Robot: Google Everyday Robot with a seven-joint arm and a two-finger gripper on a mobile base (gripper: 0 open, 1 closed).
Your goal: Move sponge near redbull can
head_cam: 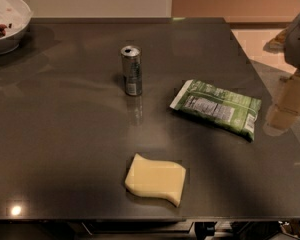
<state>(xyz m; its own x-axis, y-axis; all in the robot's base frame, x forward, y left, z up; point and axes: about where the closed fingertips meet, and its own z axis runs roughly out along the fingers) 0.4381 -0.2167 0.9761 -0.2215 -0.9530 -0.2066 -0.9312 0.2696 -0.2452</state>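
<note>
**Sponge lying apart from redbull can**

The sponge (156,179) is lying flat well in front of the redbull can (132,70), near the table's (65,134) front edge, with bare top between them. A green bag (217,106) is lying right of the can. My gripper (286,106) is hanging further right; jaw state, open. A white bowl (10,41) far left of the can is holding reddish bits.

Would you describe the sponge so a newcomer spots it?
On the dark table, look near the front edge. The end effector is far right; the sponge is the flat, pale yellow, wavy slab, unlike the redbull can and green bag.
</note>
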